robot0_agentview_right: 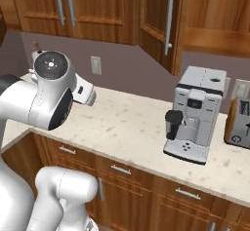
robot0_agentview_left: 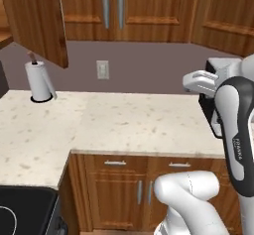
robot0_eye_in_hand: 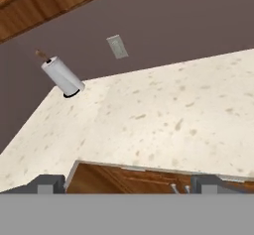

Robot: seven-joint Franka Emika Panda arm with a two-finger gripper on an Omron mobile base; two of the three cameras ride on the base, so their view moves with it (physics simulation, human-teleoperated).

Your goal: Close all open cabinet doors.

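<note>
In the left base view a pale speckled stone desk (robot0_agentview_left: 124, 125) runs along a grey-mauve wall and turns the corner toward the lower left, where a black stovetop (robot0_agentview_left: 25, 211) sits. A paper towel roll (robot0_agentview_left: 38, 81) stands upright on the desk near the corner, and a wall outlet (robot0_agentview_left: 102, 69) is set in the wall to its right. Above, one upper cabinet door (robot0_agentview_left: 42, 18) hangs swung open at the left over the roll, while a closed pair of doors (robot0_agentview_left: 116, 3) with vertical silver handles sits beside it. Low drawer fronts (robot0_agentview_left: 116, 163) run under the desk edge. The hand (robot0_agentview_left: 198, 80) reaches out at the right, above the desk. In the right base view a second open cabinet door (robot0_agentview_right: 158, 23) angles out above a silver coffee machine (robot0_agentview_right: 194, 113), with a toaster (robot0_agentview_right: 238, 115) just beside it at the right edge. In the hand view the two dark fingertips (robot0_eye_in_hand: 47, 183) stand far apart at the bottom corners, wide and holding nothing, looking down on the bare desk, the roll and the outlet.
</note>
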